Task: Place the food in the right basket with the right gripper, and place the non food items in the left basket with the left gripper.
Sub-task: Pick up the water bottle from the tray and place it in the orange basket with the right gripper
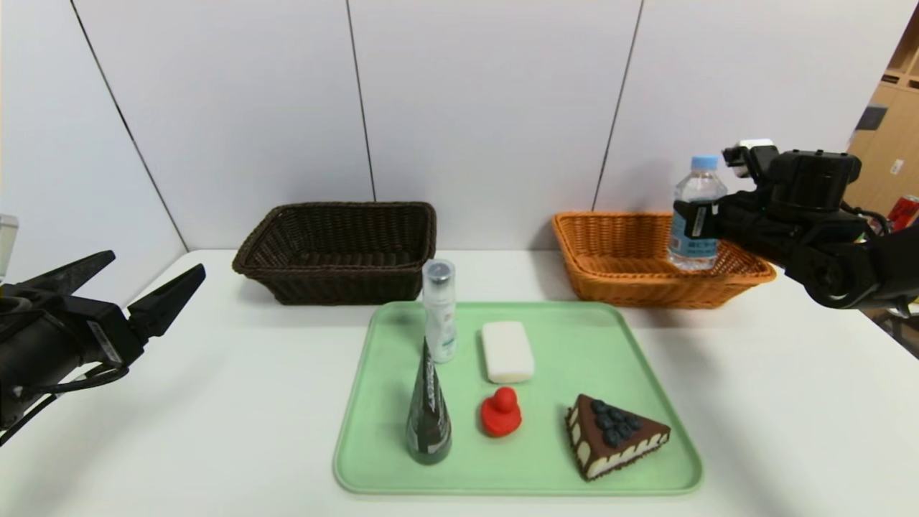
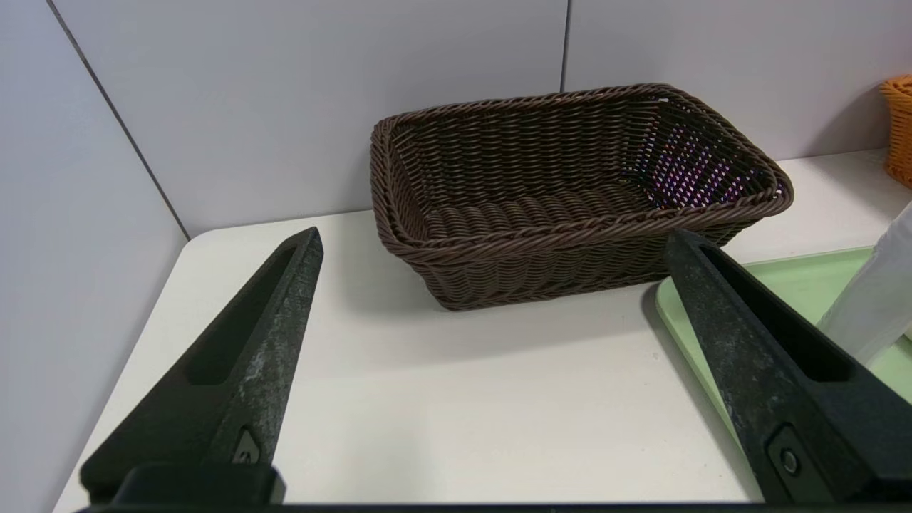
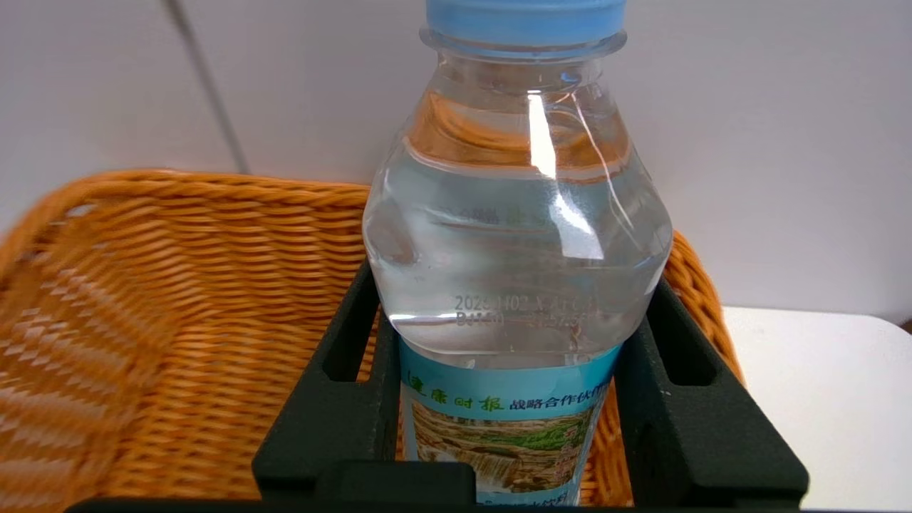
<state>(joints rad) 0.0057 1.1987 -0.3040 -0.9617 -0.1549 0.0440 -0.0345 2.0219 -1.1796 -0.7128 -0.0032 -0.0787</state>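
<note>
While the right gripper point(image 1: 695, 220) is clamped on the water bottle point(image 1: 695, 212) upright over the orange basket point(image 1: 610, 276), release from height could topple it w/ a bounce out. Left gripper point(image 1: 154, 283) spread wide, idle nr dark brown basket point(image 1: 337, 251).

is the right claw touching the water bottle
Touching. The right wrist view shows the right claw with both fingers pressed against the water bottle at its label, no gap either side.
</note>
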